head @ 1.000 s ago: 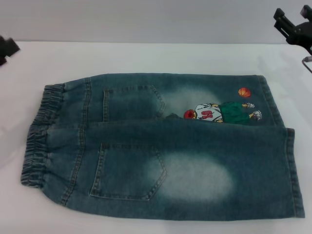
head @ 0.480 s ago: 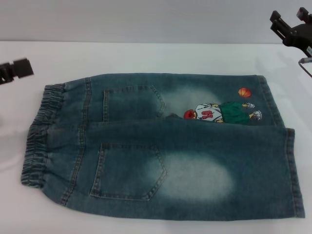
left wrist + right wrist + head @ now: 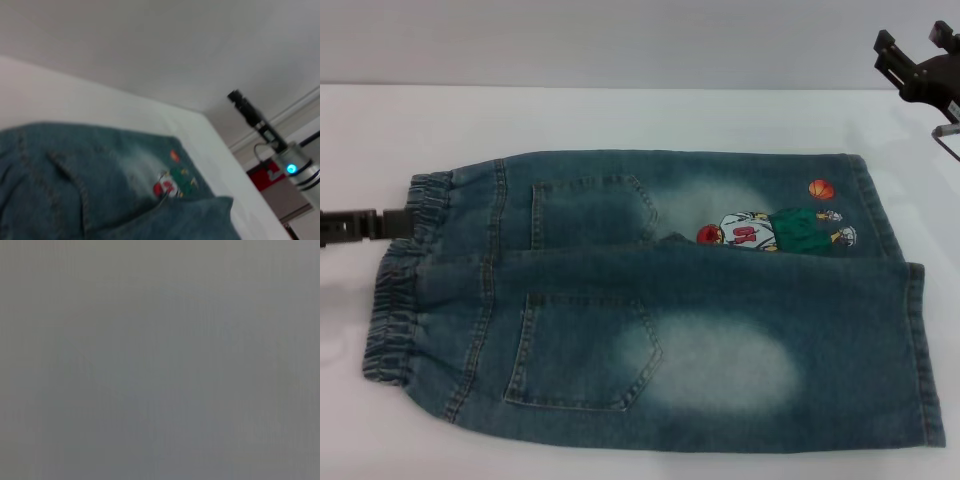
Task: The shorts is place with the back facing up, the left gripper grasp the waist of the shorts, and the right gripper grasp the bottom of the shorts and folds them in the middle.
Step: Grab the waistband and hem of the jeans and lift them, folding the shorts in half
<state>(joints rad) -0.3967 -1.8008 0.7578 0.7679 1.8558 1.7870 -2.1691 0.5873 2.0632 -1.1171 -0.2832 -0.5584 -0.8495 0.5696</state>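
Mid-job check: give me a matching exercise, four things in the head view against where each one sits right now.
Things:
1. Left gripper with black jaws
2. Right gripper with black jaws
3. Embroidered orange ball
4. Ruched elastic denim waist of the shorts

Places:
A. Left end of the blue denim shorts
B. Raised beyond the far right corner of the shorts, off the cloth
C. At the waistband edge, well above the white table
D. Far leg, beside the stitched hem

Pairs: 1-C, 2-B, 3-D, 4-A
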